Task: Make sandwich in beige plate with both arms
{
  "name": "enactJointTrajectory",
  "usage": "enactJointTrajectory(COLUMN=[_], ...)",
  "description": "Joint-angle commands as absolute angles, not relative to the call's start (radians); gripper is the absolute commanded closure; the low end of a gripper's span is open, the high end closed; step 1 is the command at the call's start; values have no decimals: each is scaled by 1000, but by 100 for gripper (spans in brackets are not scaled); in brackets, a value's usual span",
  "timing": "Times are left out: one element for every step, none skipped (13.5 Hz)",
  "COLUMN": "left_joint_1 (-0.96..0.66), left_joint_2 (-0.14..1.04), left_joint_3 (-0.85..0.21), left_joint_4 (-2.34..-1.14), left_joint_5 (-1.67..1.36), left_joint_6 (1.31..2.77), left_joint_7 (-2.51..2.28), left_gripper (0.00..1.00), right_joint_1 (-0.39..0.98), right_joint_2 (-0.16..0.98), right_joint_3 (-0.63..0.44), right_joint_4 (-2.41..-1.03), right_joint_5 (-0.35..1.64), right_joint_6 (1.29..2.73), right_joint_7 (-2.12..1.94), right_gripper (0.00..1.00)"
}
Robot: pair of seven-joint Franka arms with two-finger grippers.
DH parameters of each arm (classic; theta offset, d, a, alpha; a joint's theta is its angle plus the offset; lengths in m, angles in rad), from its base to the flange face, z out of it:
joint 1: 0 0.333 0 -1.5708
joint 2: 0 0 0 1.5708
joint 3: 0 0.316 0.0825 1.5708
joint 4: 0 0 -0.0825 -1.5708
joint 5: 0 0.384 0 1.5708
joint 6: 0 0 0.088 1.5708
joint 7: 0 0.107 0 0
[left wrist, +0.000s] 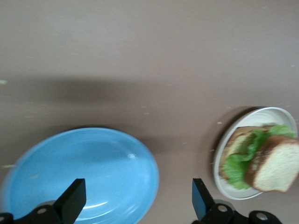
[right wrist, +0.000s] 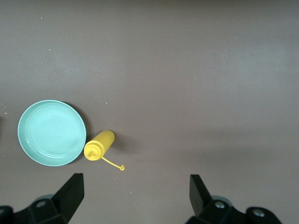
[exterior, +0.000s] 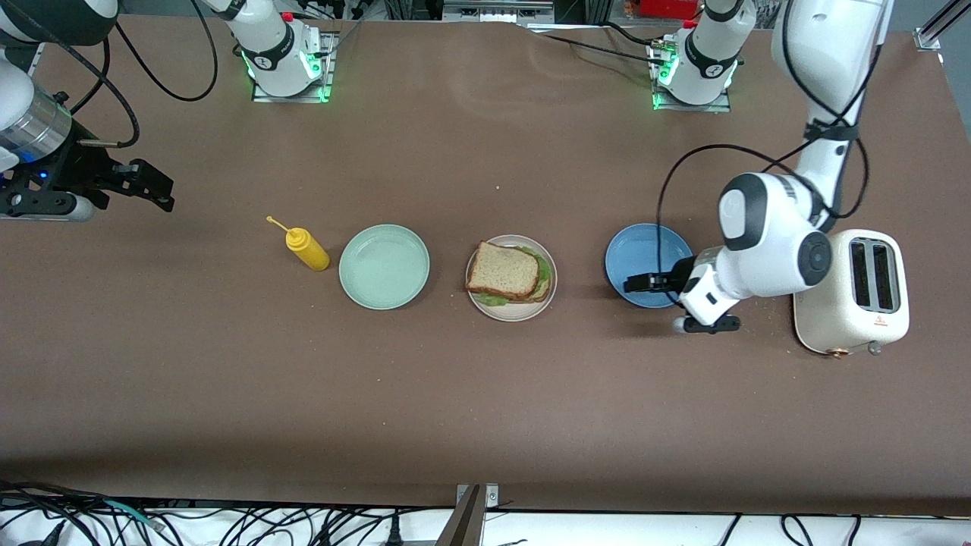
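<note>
The sandwich lies stacked on the beige plate mid-table, with a bread slice on top and green lettuce showing at its edges. The left wrist view shows the sandwich on the beige plate, beside the blue plate. My left gripper hangs open and holds nothing, over the blue plate's edge nearest the sandwich; in its own view the left gripper straddles that rim. My right gripper is open and empty above bare table at the right arm's end; the right gripper looks down at tabletop.
A mint green plate lies beside the beige plate toward the right arm's end, with a yellow squeeze bottle on its side next to it. A cream toaster stands at the left arm's end, close to the left arm's wrist.
</note>
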State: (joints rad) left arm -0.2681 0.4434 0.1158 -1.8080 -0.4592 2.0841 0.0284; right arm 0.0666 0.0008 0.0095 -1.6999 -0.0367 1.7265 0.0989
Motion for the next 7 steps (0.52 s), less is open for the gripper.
enactJointTrajectory(left_joint_1=[-252, -245, -242, -241, -236, -227, -219], left_joint_2=[370, 348, 327, 304, 281, 256, 232], left_joint_3=[126, 136, 149, 159, 163, 164, 166], left_joint_4=[-1845, -1845, -1845, -1845, -1845, -1845, -1842], left_joint_5=[-327, -280, -234, -192, -152, -117, -85], left_joint_6=[2039, 2013, 1985, 1964, 1938, 1909, 1872], left_joint_7=[46, 46, 48, 49, 48, 48, 48], left_gripper=[0, 0, 0, 0, 0, 0, 0], right_joint_1=[66, 66, 64, 66, 66, 66, 66], right_joint_2=[-15, -18, -24, -28, -35, -38, -41], right_joint_3=[0, -2, -9, -26, -28, -29, -29], right_joint_4=[-1701, -1707, -1712, -1716, -1727, -1727, -1727], right_joint_5=[-17, -15, -3, 23, 34, 34, 32], right_joint_6=[1706, 1709, 1712, 1710, 1715, 1710, 1704], right_joint_7=[100, 100, 100, 100, 103, 113, 142], right_gripper=[0, 0, 0, 0, 0, 0, 0])
